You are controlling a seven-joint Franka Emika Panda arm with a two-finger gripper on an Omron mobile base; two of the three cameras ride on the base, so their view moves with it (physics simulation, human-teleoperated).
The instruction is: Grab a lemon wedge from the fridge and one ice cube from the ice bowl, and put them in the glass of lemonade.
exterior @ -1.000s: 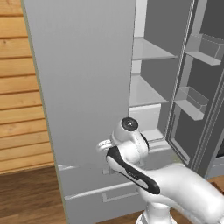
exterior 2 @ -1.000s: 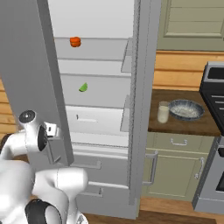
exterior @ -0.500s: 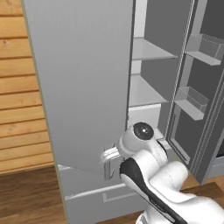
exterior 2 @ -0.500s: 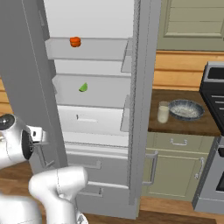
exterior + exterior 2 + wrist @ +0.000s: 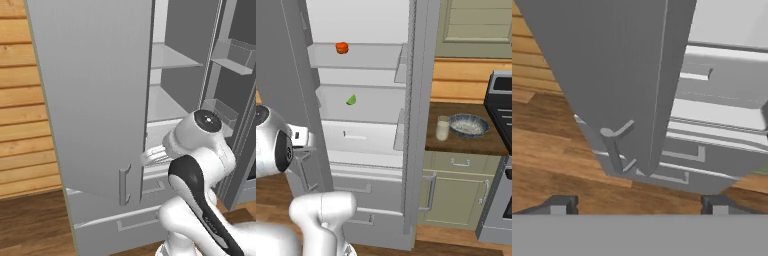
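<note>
The fridge point(image 5: 417, 150) stands with both doors open. In the hand view its left door point(image 5: 612, 60) hangs close ahead, the bar handle point(image 5: 614, 142) just above my gripper point(image 5: 638, 205), whose fingertips point(image 5: 559, 205) stand wide apart, open and holding nothing. From the left base view the hand point(image 5: 150, 156) sits beside that door's inner edge, right of the handle point(image 5: 124, 185). The green lemon wedge point(image 5: 351, 100) lies on the middle shelf. On the counter to the right stand the glass of lemonade point(image 5: 442, 128) and the ice bowl point(image 5: 468, 125).
A round orange-red item point(image 5: 342, 47) sits on the upper shelf. The right fridge door point(image 5: 235, 100) with its bins stands open on the right. Lower drawers point(image 5: 682, 155) are shut. A stove point(image 5: 501, 165) flanks the wooden counter point(image 5: 476, 142).
The jaws have opened and let go of the left door's handle. The hand has drawn back to the right of the handle, and the door stands swung wide.
</note>
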